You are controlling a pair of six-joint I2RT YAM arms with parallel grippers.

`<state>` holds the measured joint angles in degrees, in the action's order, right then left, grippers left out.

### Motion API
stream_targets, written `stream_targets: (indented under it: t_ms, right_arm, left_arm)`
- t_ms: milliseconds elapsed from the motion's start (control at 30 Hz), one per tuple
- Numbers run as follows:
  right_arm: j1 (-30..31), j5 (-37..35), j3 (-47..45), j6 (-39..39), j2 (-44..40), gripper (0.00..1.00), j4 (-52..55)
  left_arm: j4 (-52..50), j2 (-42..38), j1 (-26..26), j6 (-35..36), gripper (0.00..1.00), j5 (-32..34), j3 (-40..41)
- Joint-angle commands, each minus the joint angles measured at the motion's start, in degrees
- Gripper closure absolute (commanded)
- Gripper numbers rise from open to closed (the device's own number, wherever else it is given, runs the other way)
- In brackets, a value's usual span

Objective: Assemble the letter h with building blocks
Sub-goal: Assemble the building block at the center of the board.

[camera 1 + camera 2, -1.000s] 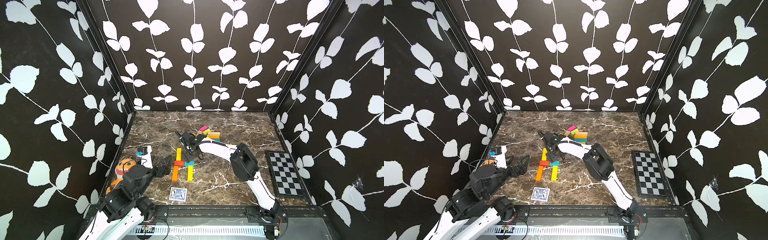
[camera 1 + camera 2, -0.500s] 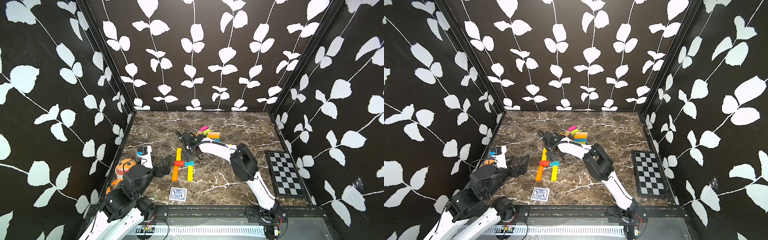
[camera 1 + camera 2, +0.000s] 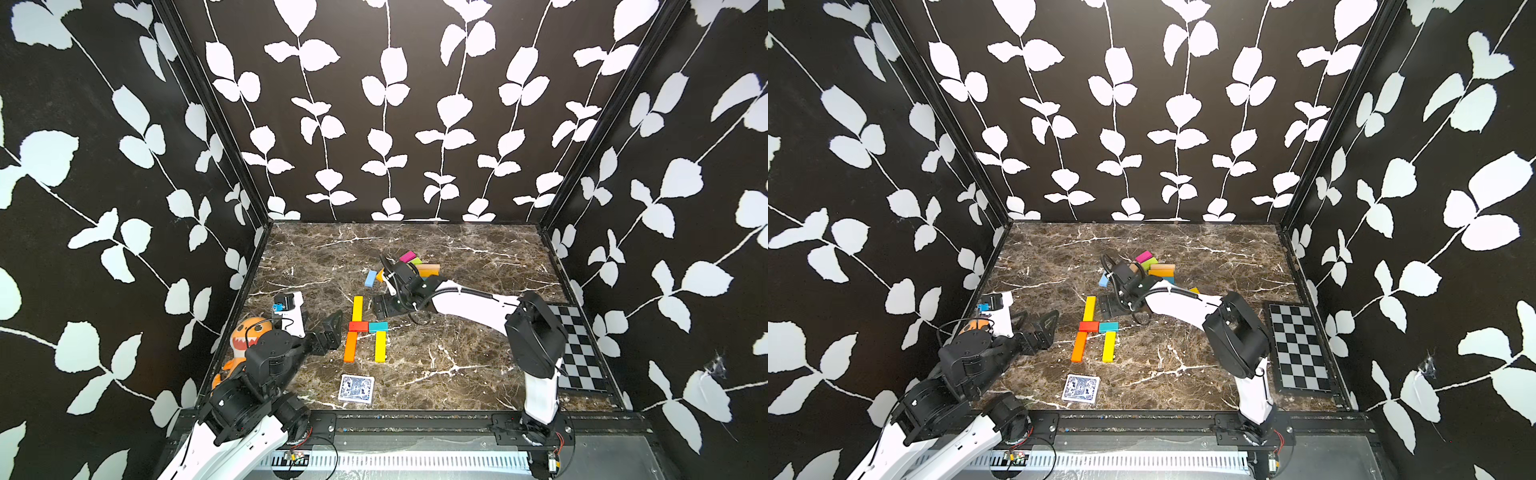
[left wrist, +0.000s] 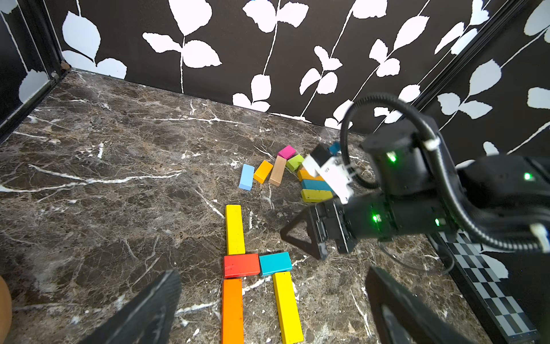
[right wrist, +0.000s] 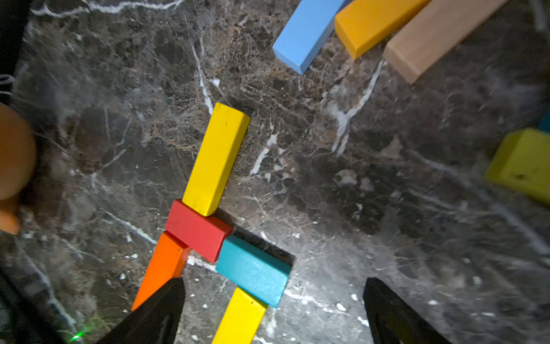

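Five flat touching blocks (image 3: 358,326), h-shaped

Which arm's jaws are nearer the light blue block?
Right. The right arm has its jaws close by the light blue block; the left arm has its across the h-shaped blocks.

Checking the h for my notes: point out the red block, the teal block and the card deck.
red block (image 4: 241,265): left wrist view, middle of top face.
teal block (image 4: 275,262): left wrist view, middle of top face.
card deck (image 3: 356,388): in a top view, centre of patterned face.
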<state>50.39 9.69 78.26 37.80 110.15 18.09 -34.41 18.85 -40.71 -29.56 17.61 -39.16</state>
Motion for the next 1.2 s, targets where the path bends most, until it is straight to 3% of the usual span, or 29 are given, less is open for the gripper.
stream_targets:
  t_ms: [0, 500, 1167]
  right_arm:
    - [0.4, 6.21, -6.48, 10.98, -0.95, 0.07, -11.5]
    - [0.76, 9.37, -11.68, 21.9, 0.93, 0.1, -20.72]
    - [2.17, 8.76, -12.27, 23.99, 1.03, 0.11, -20.3]
  left_arm:
    - [-0.01, -0.42, 0.19, 0.36, 0.01, 0.32, 0.58]
    - [-0.74, -0.7, 0.19, 0.8, 0.01, 0.39, 0.27]
    - [-1.13, -1.36, 0.19, 0.91, 0.01, 1.09, 0.24]
